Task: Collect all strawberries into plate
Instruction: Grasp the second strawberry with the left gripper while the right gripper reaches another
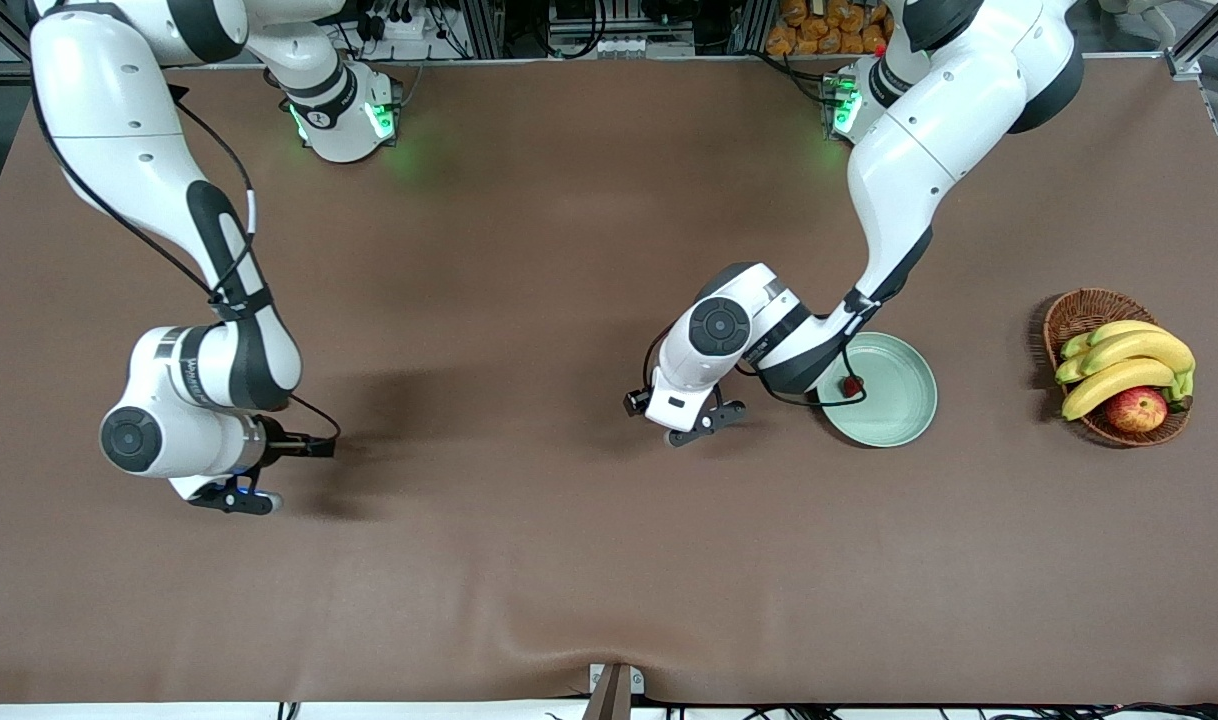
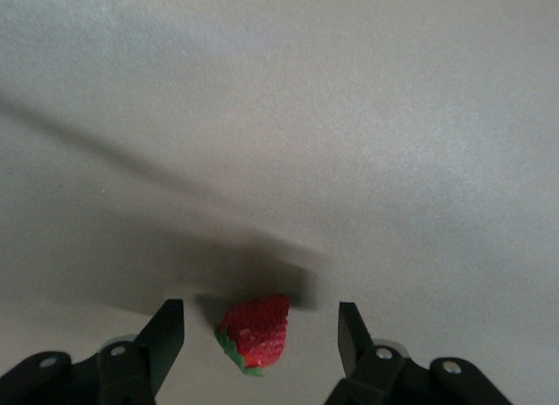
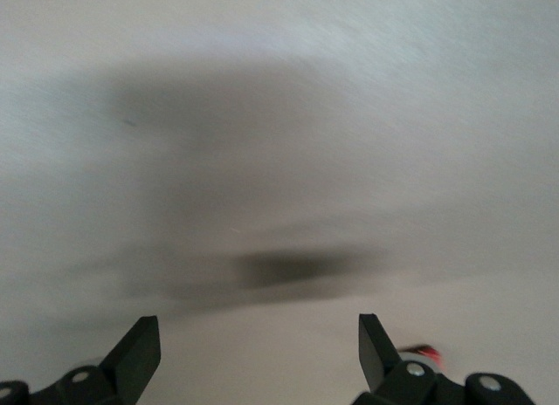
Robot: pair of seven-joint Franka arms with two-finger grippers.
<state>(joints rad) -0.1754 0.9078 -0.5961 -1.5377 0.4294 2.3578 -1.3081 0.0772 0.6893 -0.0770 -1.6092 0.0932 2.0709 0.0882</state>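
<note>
Left gripper [image 2: 260, 339] hangs low at the plate's [image 1: 904, 425] nine o'clock, jaws spread to straddle a strawberry [image 2: 255, 332]; another berry [image 1: 851, 385] lies plated. Right gripper [image 3: 258, 348] moves spread over the table.

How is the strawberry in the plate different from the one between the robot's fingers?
The strawberry in the plate already lies on the mint-green plate; the strawberry on the table lies on the brown cloth. No gripper is around the plate one; the table one sits between the left gripper fingers, not yet squeezed. Both are small and red. The right gripper moves, open, at the right arm's end.
</note>
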